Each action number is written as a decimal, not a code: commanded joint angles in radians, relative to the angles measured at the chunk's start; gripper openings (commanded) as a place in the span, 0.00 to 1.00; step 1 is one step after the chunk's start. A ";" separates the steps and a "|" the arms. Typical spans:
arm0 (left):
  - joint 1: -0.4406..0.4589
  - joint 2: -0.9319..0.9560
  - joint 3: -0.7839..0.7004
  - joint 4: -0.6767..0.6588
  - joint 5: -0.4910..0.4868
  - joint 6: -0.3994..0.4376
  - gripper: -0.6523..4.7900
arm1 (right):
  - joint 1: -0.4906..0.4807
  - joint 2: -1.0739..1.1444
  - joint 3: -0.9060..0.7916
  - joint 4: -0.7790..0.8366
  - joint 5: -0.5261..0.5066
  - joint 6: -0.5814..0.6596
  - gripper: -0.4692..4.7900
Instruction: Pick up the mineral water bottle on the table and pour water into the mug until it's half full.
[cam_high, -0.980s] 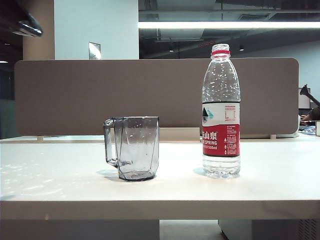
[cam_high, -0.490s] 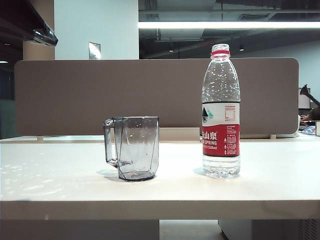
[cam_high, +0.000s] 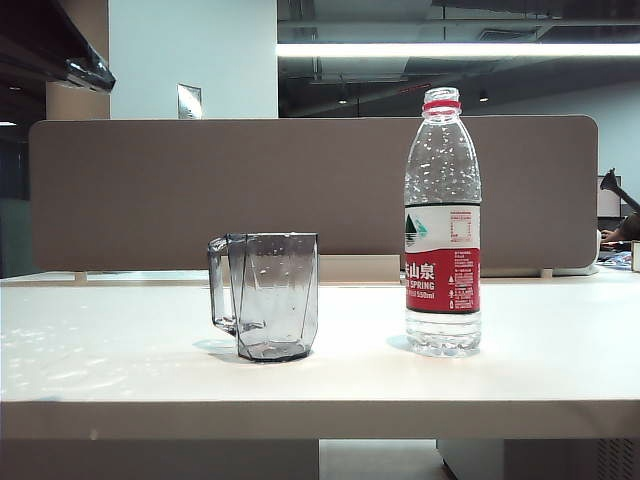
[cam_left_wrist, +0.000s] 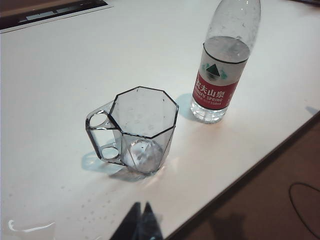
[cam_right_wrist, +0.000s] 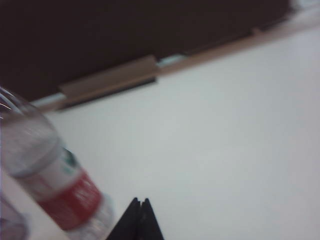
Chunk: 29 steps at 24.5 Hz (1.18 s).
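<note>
Your left gripper (cam_left_wrist: 141, 220) is clenched, its two dark fingertips pressed together with nothing between them, hanging above the near part of the table (cam_high: 120, 350). In the exterior view its arm (cam_high: 88, 72) shows only as a dark shape at the upper left, sitting where it was half a second ago, after having pushed further in from the corner over the half-second before that. Your right gripper (cam_right_wrist: 140, 217) is likewise clenched on nothing, held over the tabletop; that wrist picture is blurred.

Nothing on the table has shifted since the earlier frames. The mug (cam_left_wrist: 137, 130) stands upright just beyond the left gripper, handle to the left, apart from the fingertips. The mineral water bottle (cam_left_wrist: 222, 65) stands upright to the mug's right, uncapped, red neck ring showing, with water (cam_high: 442, 335) visible in its base. From the right wrist view the bottle (cam_right_wrist: 47, 180) lies beside the gripper, not touching it.
</note>
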 joint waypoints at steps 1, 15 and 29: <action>0.001 -0.003 0.006 0.011 0.002 0.001 0.11 | 0.001 0.001 0.126 0.047 -0.011 0.001 0.10; 0.001 -0.127 -0.006 0.005 0.004 0.001 0.11 | 0.002 0.610 0.918 -0.377 -0.168 -0.455 0.11; 0.000 -0.128 -0.006 0.002 0.003 0.001 0.11 | -0.002 1.181 0.964 -0.291 -0.226 -0.391 0.26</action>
